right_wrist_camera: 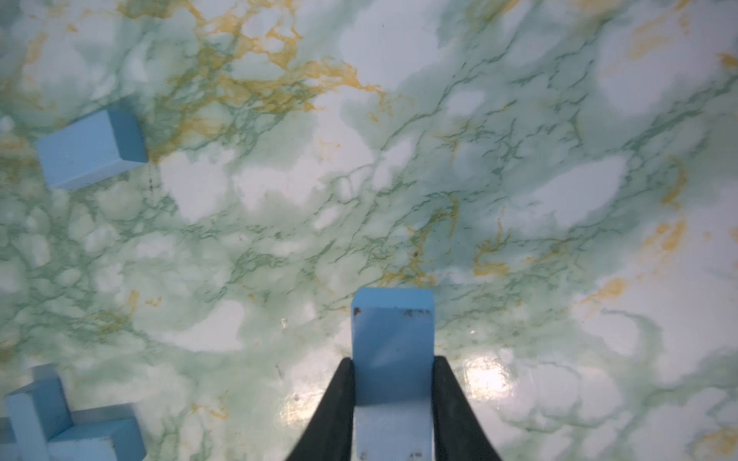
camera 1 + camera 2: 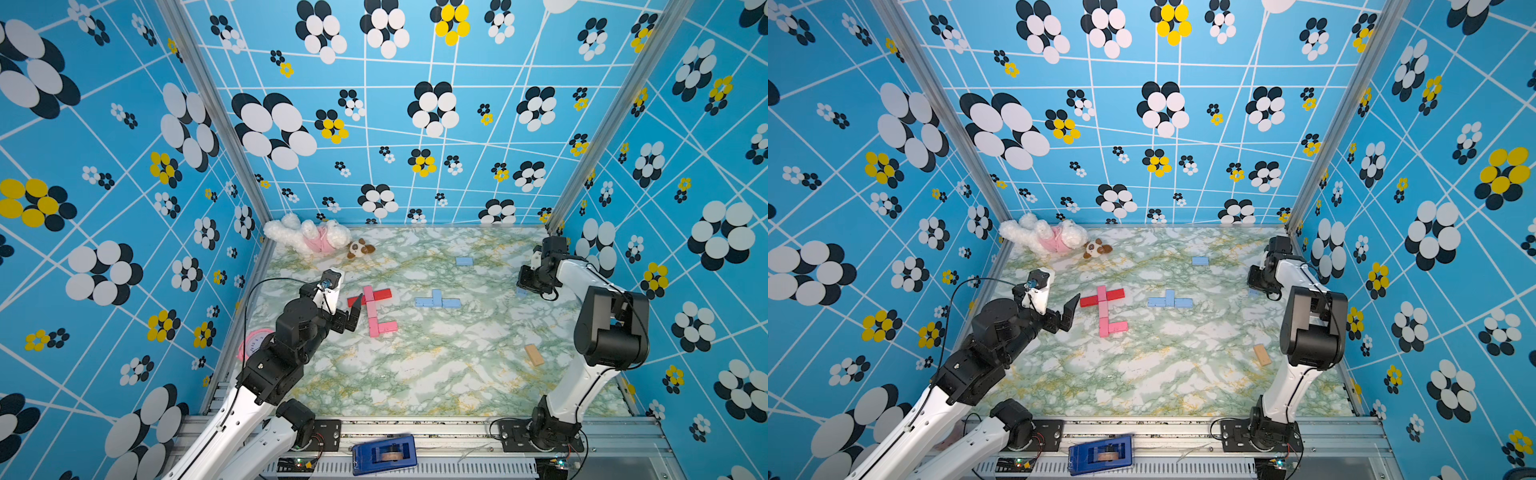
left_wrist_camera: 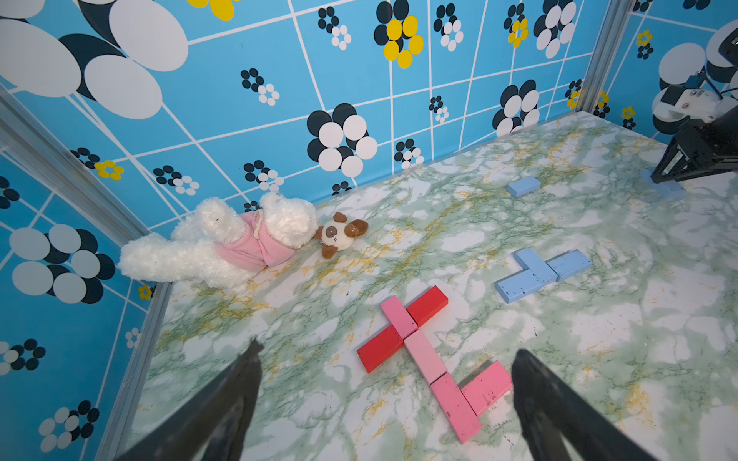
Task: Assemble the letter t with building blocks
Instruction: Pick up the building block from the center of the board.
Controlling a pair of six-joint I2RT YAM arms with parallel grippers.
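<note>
Left fingers (image 3: 239, 391) spread wide, empty, just beside the pink and red blocks (image 2: 371, 309) laid touching on the tabletop (image 2: 415, 374). Light blue blocks (image 2: 437, 300) clustered mid-tabletop. Right fingers (image 1: 339, 407) pinch one light blue block (image 1: 393, 339) by the right edge; tan block (image 2: 534, 355) lies nearer the front.

Both top views look down from high on the whole green-marbled desk (image 2: 436, 374); wrist views look closely past black fingers (image 1: 333, 415).

Left fingers (image 3: 235, 399): pink-red block figure (image 3: 423, 355) just ahead, under the gap between them. Right fingers (image 1: 335, 407), around held blue block (image 1: 393, 339): bare tabletop (image 1: 519, 199) ahead; lone blue block (image 1: 90, 149), blue cluster (image 1: 80, 435) off sideways.
</note>
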